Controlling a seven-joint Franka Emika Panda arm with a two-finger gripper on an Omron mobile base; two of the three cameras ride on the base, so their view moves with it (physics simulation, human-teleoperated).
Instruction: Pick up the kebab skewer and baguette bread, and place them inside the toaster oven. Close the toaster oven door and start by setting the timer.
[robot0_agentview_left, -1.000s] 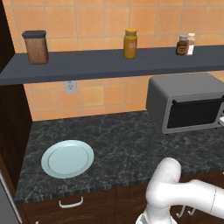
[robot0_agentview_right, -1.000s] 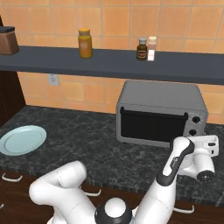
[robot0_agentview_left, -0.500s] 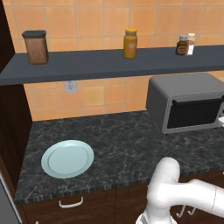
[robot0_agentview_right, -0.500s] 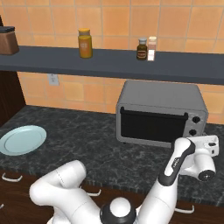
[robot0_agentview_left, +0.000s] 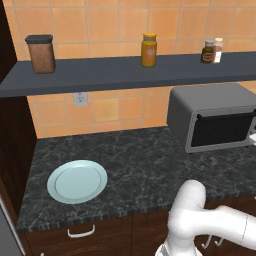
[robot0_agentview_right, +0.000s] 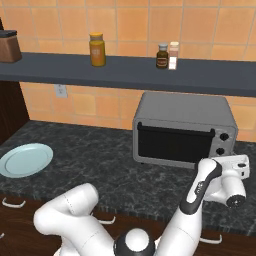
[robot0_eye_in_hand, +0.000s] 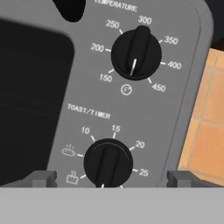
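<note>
The toaster oven (robot0_agentview_right: 182, 131), a boxy grey metal unit with rounded corners, stands on the dark marbled table (robot0_agentview_right: 100, 170) against the orange tiled wall, under a long dark shelf (robot0_agentview_right: 125, 72). The toaster oven door (robot0_agentview_right: 172, 144), a dark glass panel in a grey frame with a thin bar handle along its top edge, stands shut and upright; what lies behind the glass cannot be told. To the door's right, a grey control panel carries two black knobs, one above the other. In the hand view the upper knob (robot0_eye_in_hand: 136, 53) sits below the word TEMPERATURE, ringed by markings from 150 to 450; the lower knob (robot0_eye_in_hand: 108, 163) sits below TOAST/TIMER, ringed by 10, 15, 20, 25 and small toast symbols. The gripper (robot0_eye_in_hand: 109, 178) hangs just in front of the lower knob with its fingers (robot0_eye_in_hand: 43, 178) spread wide to either side, pinching nothing. A pale blue plate (robot0_agentview_left: 77, 180) rests on the table well to the left of the oven. Jars stand on the shelf.
</note>
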